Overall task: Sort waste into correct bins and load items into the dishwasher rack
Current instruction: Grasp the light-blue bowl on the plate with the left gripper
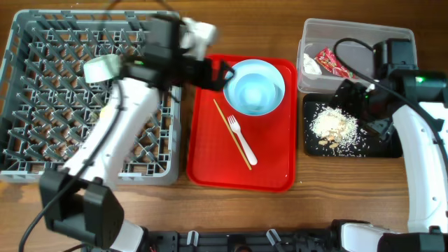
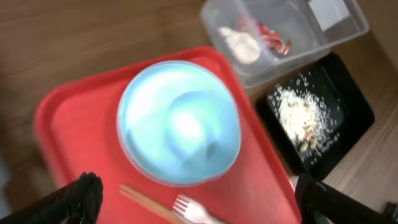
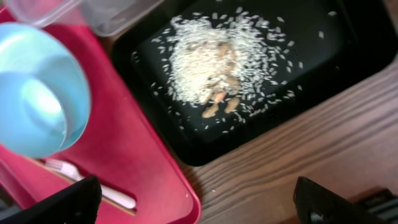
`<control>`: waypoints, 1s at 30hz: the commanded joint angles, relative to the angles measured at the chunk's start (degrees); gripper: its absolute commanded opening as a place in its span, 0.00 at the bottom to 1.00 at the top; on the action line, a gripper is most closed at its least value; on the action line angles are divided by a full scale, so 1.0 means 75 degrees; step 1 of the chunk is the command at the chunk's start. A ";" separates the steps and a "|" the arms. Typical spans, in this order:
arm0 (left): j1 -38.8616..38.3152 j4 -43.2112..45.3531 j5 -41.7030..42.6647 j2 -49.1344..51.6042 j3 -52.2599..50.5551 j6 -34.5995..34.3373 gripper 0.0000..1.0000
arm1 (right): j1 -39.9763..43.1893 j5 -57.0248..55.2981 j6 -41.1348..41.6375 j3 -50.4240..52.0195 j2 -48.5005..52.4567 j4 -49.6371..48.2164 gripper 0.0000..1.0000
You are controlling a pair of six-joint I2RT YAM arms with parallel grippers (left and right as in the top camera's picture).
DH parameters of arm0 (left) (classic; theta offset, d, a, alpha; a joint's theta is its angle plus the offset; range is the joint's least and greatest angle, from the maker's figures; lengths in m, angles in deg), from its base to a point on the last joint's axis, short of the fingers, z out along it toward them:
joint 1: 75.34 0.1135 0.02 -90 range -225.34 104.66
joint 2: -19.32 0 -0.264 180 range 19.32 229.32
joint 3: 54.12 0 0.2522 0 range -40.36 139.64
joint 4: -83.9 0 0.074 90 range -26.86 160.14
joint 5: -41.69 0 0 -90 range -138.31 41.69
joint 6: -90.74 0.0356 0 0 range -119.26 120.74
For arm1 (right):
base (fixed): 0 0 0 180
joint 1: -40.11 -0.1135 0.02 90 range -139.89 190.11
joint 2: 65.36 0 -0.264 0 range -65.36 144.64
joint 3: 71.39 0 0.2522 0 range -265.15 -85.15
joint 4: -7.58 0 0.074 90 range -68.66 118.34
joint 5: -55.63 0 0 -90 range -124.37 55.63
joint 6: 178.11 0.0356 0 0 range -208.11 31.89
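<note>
The left gripper point(image 1: 221, 71), jaws spread wide, is hanging over the red tray's point(image 1: 210, 164) far left corner, just beside the bowl point(image 1: 255, 87) sitting at that tray's far end. Right of the red tray, the right gripper point(image 1: 364, 108) is hovering wide open over the crumbs point(image 1: 334, 126), its arm covering part of the black tray point(image 1: 388, 149).

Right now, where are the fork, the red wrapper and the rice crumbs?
white fork point(image 1: 244, 144), overhead view, mid-handle.
red wrapper point(image 1: 332, 61), overhead view, its middle.
rice crumbs point(image 3: 214, 62), right wrist view, centre of pile.
</note>
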 commanded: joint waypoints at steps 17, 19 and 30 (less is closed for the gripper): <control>-0.2276 0.1061 -0.2702 0.2833 0.0035 -0.0017 0.82 | 0.0227 -0.0204 0.0041 -0.0119 -0.0041 0.0099 1.00; -0.2273 0.0956 -0.2885 0.2856 0.0035 -0.0015 0.75 | 0.0227 -0.0207 0.0038 -0.0119 -0.0041 0.0122 1.00; -0.2276 0.0635 -0.2917 0.2856 0.0035 -0.0017 0.26 | 0.0227 -0.0207 0.0044 -0.0114 -0.0041 0.0117 1.00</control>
